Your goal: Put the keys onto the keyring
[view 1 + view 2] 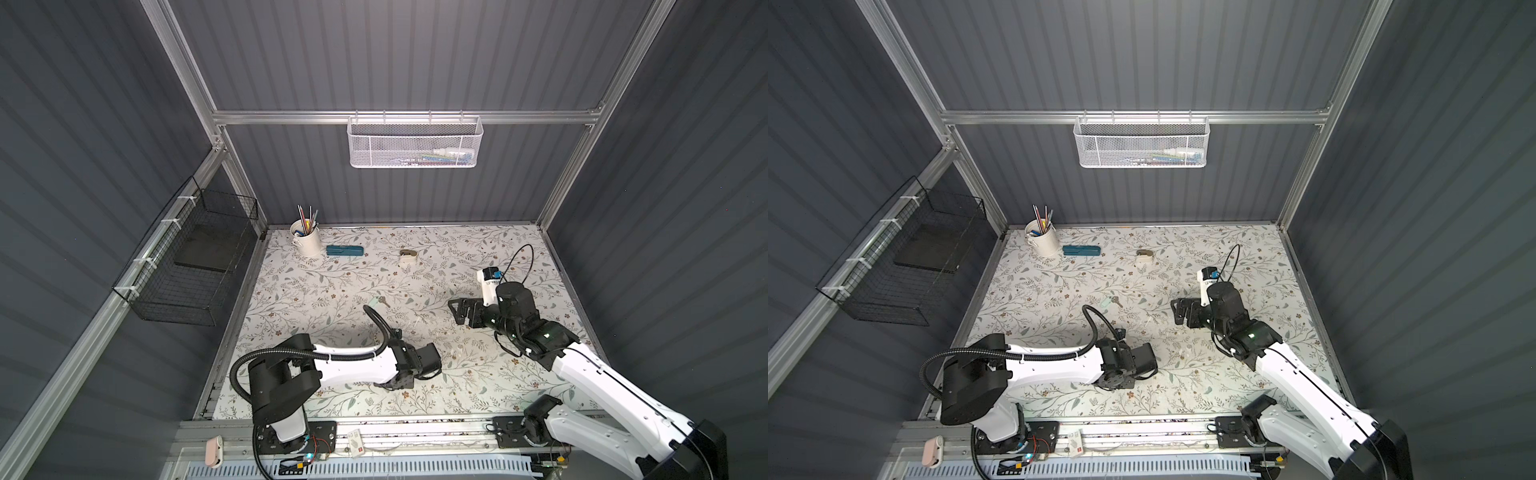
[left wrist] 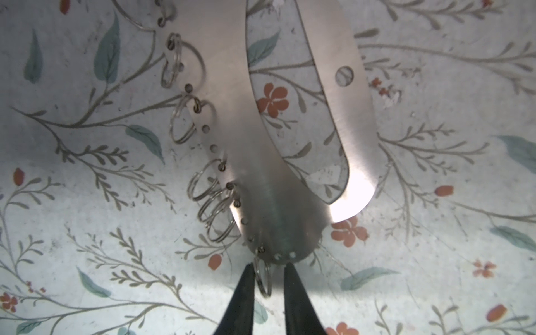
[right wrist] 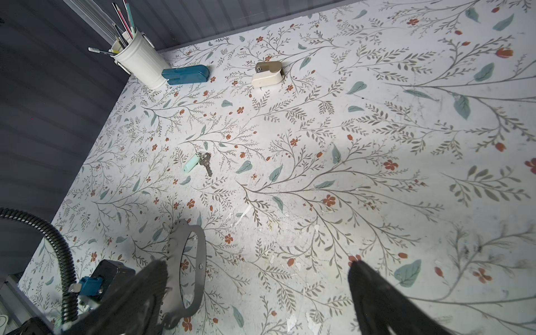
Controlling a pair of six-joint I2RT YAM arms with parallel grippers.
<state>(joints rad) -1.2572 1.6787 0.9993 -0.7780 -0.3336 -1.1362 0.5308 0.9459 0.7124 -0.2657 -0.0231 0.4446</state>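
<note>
Clock read on the top views: bench centre is the dial centre, 12 is the back wall.

Bench [image 1: 436, 270]: floral sheet, carries everything below. Black wire basket [image 1: 187, 266] hangs on the side wall out past 9. White mesh basket [image 1: 415, 143] hangs on the back rail above 12.

My left arm [image 1: 353, 365] lies low along the front, wrist near 6. My right arm [image 1: 602, 374] comes in from 4–5, wrist near 3.

Right fingers [image 1: 459, 312] [image 3: 374, 290]: spread fully wide, nothing between them, over bare bench, aimed toward 9.

White cup [image 1: 306, 245] of pens sits in the back corner at 10–11. Teal case [image 1: 345, 250] lies flat just beside it, on its 3 side. Tan-and-white lump [image 1: 408, 256] is at 12, apart from the case.

Keyring [image 2: 232, 116] [image 3: 201, 252]: flat grey fob with a long cutout and wire rings along one edge, at about 6, directly ahead of my left fingers [image 2: 243, 295]. Too faint against the pattern to place in the top views. It lies flat.

Keys [image 1: 379, 301] [image 1: 1109, 301] [image 3: 200, 164]: metal key joined to a mint tag, flat on the bench just off centre toward 11. Neither pair of fingers touches them. They lie at 12 from my left fingers and 9 from my right, and do not touch the keyring.

Left fingers: nearly closed, straddling the wire ring [image 2: 262, 278] at the fob's end. The ring touches one finger and a slit shows at the other, so I cannot tell if it's clamped.
</note>
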